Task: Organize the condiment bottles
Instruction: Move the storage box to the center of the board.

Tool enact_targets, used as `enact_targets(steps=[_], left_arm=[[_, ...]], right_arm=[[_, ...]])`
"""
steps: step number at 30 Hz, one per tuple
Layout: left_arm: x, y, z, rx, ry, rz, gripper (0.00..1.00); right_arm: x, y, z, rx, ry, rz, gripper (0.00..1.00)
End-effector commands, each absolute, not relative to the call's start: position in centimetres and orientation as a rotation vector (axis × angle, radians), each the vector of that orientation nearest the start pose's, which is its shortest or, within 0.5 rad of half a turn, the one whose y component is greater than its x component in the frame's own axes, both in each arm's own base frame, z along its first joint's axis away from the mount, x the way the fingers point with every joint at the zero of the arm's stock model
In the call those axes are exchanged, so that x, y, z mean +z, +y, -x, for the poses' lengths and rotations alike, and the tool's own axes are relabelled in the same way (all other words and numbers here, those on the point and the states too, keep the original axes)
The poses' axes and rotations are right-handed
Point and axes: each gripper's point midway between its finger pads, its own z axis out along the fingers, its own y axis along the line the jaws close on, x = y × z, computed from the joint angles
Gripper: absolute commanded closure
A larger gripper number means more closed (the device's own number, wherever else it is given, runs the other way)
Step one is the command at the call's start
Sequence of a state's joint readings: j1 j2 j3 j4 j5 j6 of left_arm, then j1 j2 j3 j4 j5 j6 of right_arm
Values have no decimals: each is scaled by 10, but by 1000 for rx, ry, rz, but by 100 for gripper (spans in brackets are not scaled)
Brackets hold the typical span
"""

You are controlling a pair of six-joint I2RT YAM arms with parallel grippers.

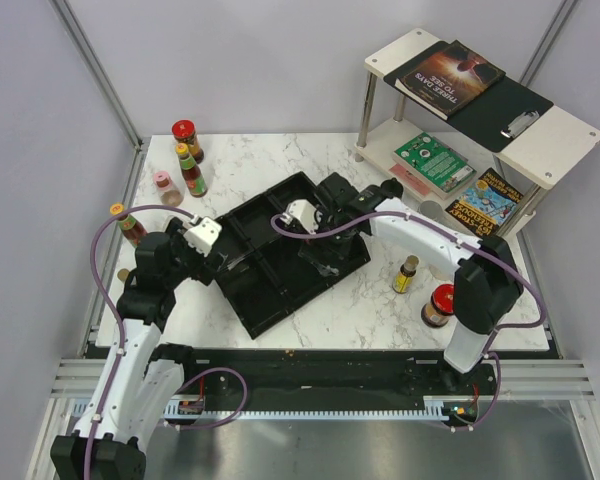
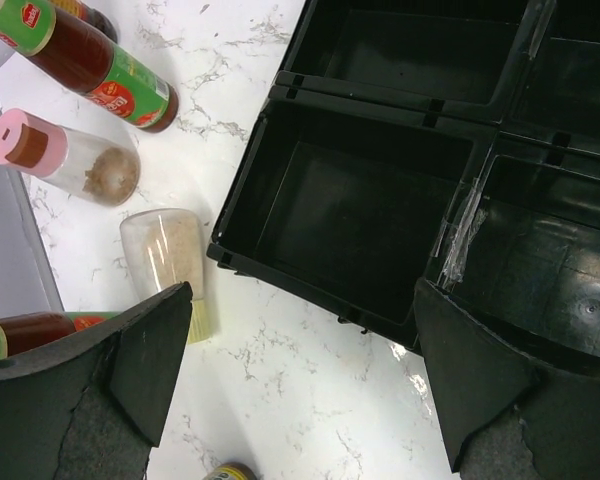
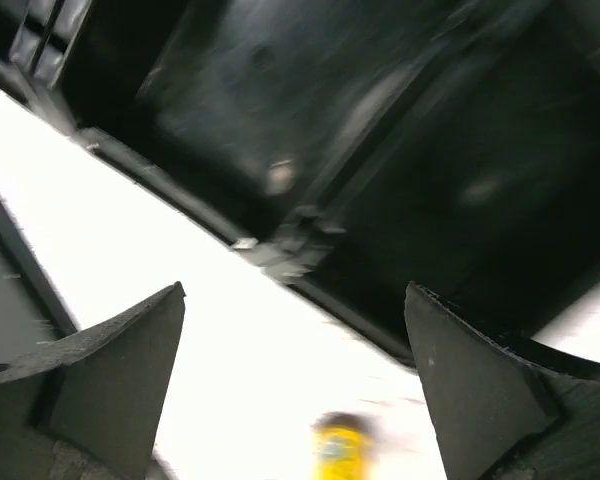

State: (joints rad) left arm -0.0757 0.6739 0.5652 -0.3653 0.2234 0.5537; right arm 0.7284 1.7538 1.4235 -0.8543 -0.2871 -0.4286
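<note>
My left gripper (image 1: 223, 264) is open and empty, just above the left edge of the black compartmented tray (image 1: 242, 302). In the left wrist view, the gripper (image 2: 300, 390) spans bare marble and the tray's corner (image 2: 242, 258). A clear jar (image 2: 172, 262) lies beside the left finger, with a pink-lidded shaker (image 2: 65, 160) and a sauce bottle (image 2: 100, 75) beyond. My right gripper (image 1: 325, 255) is open and empty over the tray's right side. Its blurred wrist view shows the gripper (image 3: 295, 390) above the tray edge, with a yellow-capped bottle (image 3: 340, 450) below.
A red-capped jar (image 1: 186, 138), a sauce bottle (image 1: 191, 170) and the shaker (image 1: 165, 186) stand at the back left; another bottle (image 1: 128, 224) stands at the left edge. A slim yellow-capped bottle (image 1: 407, 273) and a red-capped jar (image 1: 439, 305) stand front right. A shelf with books (image 1: 450, 75) stands at the back right.
</note>
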Motion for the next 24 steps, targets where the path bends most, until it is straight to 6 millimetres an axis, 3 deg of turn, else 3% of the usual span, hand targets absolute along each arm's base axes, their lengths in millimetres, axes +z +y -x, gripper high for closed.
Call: enact_targets(steps=[1,2,6,7,9,10,13,24], left_arm=[[169,-44,-269,26,1864,-743,2],[168,-44,-269,24,1866,-741,2],[168,-42,-269,27,1868,-736,2],[168,-41,-269,28,1869,-734,2],[168,-41,-269,30,1868,-734,2],[168,-40,-269,28,1869,-732,2],[167,-39,-270,33,1873,-729,2],[164,-35,-271,40,1886,-724,2]], right_arm=[[177,263,-309,154,1973,1690,2],[191,263,-322,78,1881,1735,2],[204,262,-360,-137,1745,1828,2],[194,264,-368,-160,1736,1868,2],[199,273,-383,-201,1669,1900,2],[187,275,-389,-217,1668,1935,2],[183,284,-408,-268,1617,1966,2],[151,300,-425,-197,1499,2124,2]])
